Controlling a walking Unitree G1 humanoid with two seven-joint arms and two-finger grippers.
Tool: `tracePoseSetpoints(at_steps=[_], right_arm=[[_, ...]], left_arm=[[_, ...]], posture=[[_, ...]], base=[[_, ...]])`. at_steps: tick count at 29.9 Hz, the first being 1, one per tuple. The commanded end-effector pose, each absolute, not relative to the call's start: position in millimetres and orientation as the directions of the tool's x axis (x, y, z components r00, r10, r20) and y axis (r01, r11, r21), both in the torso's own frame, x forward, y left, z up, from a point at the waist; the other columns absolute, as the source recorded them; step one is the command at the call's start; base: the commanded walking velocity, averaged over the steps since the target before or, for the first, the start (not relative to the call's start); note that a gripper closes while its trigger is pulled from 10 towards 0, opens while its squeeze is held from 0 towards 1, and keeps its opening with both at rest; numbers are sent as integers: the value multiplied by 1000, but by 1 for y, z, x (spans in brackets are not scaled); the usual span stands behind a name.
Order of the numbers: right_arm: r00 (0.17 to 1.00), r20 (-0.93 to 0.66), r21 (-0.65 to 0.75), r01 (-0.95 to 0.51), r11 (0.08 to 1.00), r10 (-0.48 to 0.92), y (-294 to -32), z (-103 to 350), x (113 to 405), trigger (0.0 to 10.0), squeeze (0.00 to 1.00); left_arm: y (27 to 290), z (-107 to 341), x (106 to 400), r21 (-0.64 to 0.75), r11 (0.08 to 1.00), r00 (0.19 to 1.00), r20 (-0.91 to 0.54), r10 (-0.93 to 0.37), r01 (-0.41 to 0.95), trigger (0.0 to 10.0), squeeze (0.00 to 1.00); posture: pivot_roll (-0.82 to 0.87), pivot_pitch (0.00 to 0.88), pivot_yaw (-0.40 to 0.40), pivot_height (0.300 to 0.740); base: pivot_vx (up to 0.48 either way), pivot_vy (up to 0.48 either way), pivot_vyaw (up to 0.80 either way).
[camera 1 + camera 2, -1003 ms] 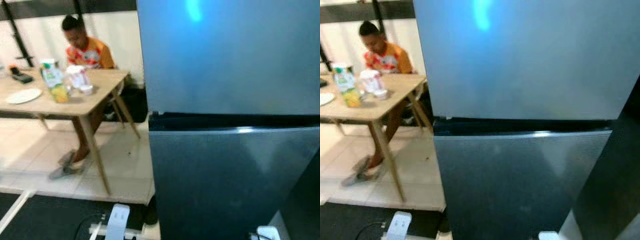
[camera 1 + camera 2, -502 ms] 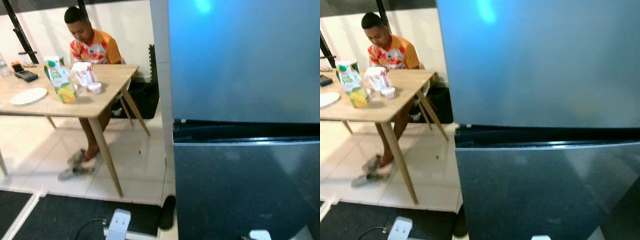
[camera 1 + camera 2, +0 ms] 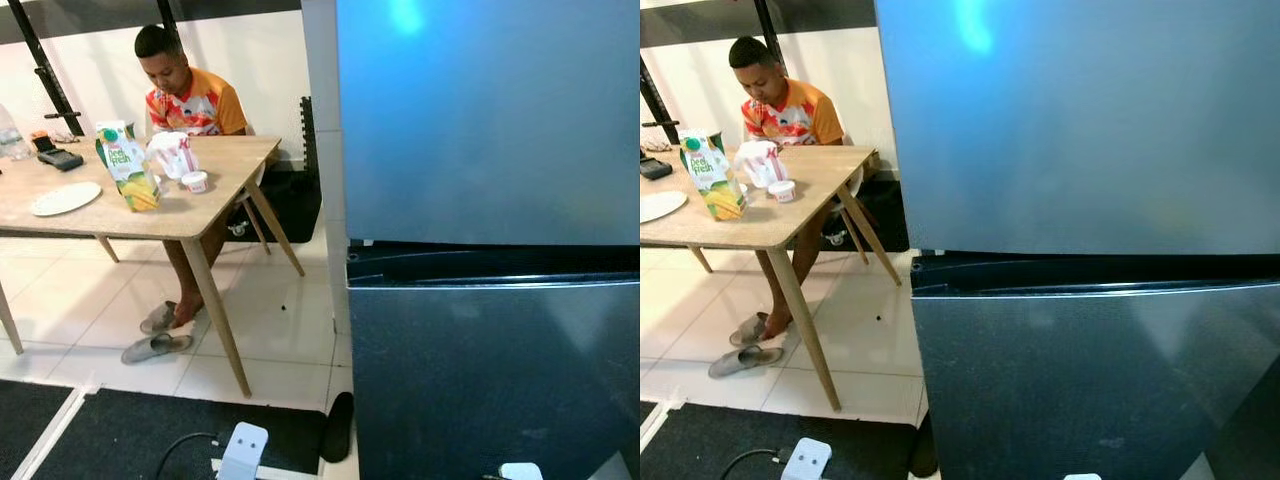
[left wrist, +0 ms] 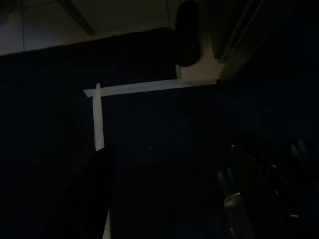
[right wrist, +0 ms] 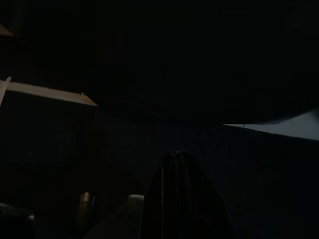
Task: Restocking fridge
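In the left eye view, a tall fridge [image 3: 490, 250] is seen close ahead, both doors closed, the dark seam between upper and lower door running across at mid height; judged from this, nothing has yet been opened for restocking. To the left, a wooden table [image 3: 190, 215] stands on pale tiles, and on it a juice carton [image 3: 127, 166], a white bag [image 3: 174, 154], a small cup [image 3: 195, 181] and a plate [image 3: 65, 197] are set near together, probably laid out as the stock. A person [image 3: 190, 100] is seated behind the table. In the right eye view, the same scene is shown. In the left wrist view, dark floor crossed by white tape [image 4: 124, 89] is made out, suggesting an arm hung idle. In the right wrist view, a black finger [image 5: 182, 199] is faintly shown. Whether either gripper is spread or closed cannot be told.
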State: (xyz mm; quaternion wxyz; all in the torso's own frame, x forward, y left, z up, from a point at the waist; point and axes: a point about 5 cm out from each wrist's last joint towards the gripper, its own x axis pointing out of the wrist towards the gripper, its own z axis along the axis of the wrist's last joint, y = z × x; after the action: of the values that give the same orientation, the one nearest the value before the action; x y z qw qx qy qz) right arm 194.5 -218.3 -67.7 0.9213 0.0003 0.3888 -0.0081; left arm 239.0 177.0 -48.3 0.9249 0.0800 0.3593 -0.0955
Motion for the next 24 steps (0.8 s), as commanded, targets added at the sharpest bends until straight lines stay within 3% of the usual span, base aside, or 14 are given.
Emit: tracePoseSetpoints(at_steps=[1,8,11,13,14,15,16,17,18,22,23,24], right_arm=[[738,-674,13,-51,999,46,-211,-60,207,10000,0],[797,-569,73,-197,978,203,-191,-41,235,10000,0],[800,-516,117,-289,950,307,-177,-32,245,10000,0],[772,-446,169,-425,889,454,-159,-22,254,10000,0],[738,-409,189,-507,841,537,-148,-15,257,8157,0],[738,-409,189,-507,841,537,-148,-15,257,8157,0],[705,-378,200,-571,796,600,-139,-10,260,1255,0],[705,-378,200,-571,796,600,-139,-10,260,1255,0],[674,-350,205,-622,756,650,-132,-4,263,0,0],[652,-312,158,-681,715,691,-120,8,272,39,0],[665,-294,111,-690,715,687,-115,16,280,10000,0],[680,-273,75,-690,720,681,-111,23,287,10000,0]], left_arm=[[184,-51,234,87,975,714,-694,-89,207,10000,0],[182,-50,236,79,974,723,-684,-101,211,10000,0],[180,-49,237,74,975,729,-677,-105,209,10000,0],[179,-49,237,74,975,733,-672,-107,211,10000,0],[179,-49,237,74,975,734,-671,-108,212,10000,0],[179,-49,237,74,975,734,-671,-108,212,10000,0],[179,-49,237,74,975,734,-670,-108,211,10000,0],[179,-49,237,74,975,734,-670,-108,211,10000,0],[180,-49,236,75,975,734,-671,-105,208,10000,0],[181,-50,235,75,977,734,-672,-98,199,10000,0],[182,-50,234,75,978,734,-673,-95,195,10000,0],[182,-51,234,75,978,734,-672,-93,193,10000,0]], posture=[[-119,118,109,740],[-123,115,107,740],[-121,117,102,740],[-118,117,97,740],[-116,117,94,740],[-116,117,94,740],[-115,117,92,740],[-115,117,92,740],[-113,120,88,740],[-109,123,82,740],[-107,123,80,740],[-107,123,80,740]], base=[[0,0,0],[0,0,0],[0,0,0],[0,0,0],[0,0,0],[0,0,0],[0,0,0],[0,0,0],[0,0,0],[0,0,0],[0,0,0],[0,0,0]])
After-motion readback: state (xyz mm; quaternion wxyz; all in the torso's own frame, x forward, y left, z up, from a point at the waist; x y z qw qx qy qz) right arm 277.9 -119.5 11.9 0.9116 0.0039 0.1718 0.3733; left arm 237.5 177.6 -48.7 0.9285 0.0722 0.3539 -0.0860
